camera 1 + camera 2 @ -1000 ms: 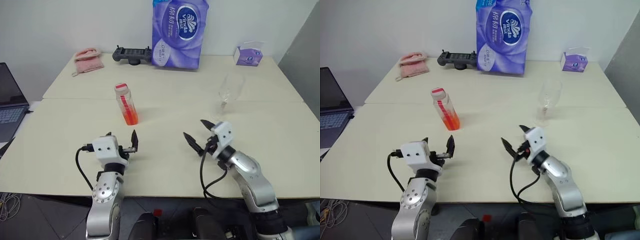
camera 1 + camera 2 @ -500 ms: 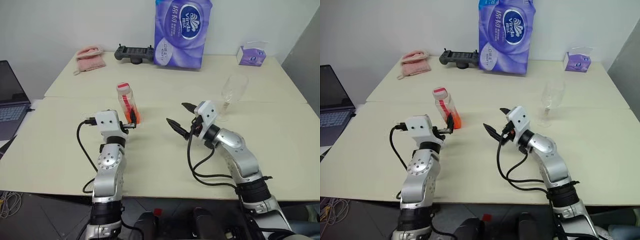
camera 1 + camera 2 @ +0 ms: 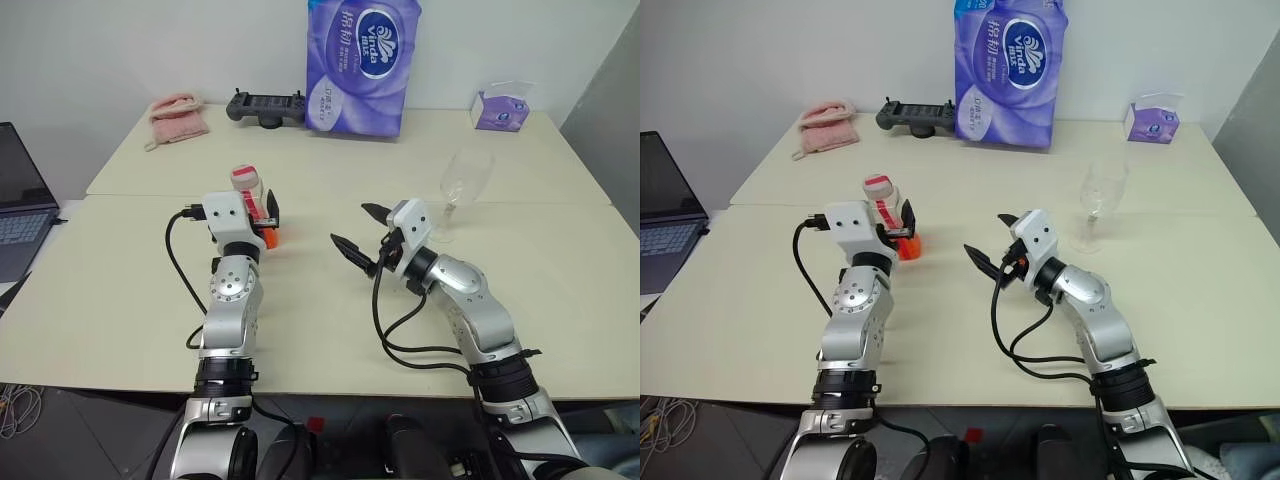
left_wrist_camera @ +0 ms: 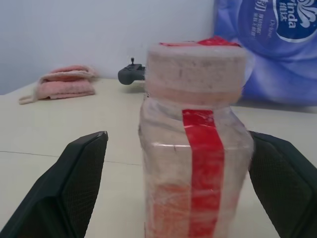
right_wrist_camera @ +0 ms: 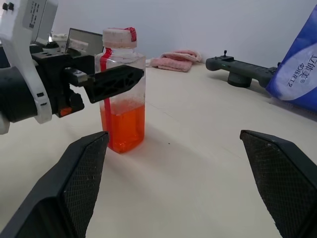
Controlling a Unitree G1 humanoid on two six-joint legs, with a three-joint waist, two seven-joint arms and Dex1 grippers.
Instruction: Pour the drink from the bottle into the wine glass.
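Left gripper [image 4: 163, 198]: reaching in from lower left toward centre-left of the left eye frame over the last second; fingers now standing wide on either side of the bottle, only the left-hand one apart from its walls in the wrist view.
Bottle [image 3: 250, 205]: standing upright on the table [image 3: 330, 330], centre-left of the frame, cap [image 4: 197, 72] still screwed on; not shifting between the earlier frames and now.
Drink [image 5: 122, 128]: filling roughly the lower half of the bottle; none in the glass.
Right gripper [image 3: 358, 232]: rising from lower centre-right to mid-frame, then holding there over the last half second; fingers spread wide, holding nothing, pointing toward the bottle but well apart from it.
Glass [image 3: 462, 190]: standing upright at centre-right, beyond the right gripper, looking empty.
Meaning for task: the left arm is finishing its approach; by my reading the grasp is the step in hand, with closing on the bottle, uncapping and pouring all not yet done.
Hidden: in the head views the left gripper's housing is covering most of the bottle, leaving the cap and a little orange at the base showing.
Cut off: the bottle's base is running off the bottom edge of the left wrist view.
Hard to make out: the glass's bowl is blending into the pale table, so a trace of liquid cannot be ruled out.
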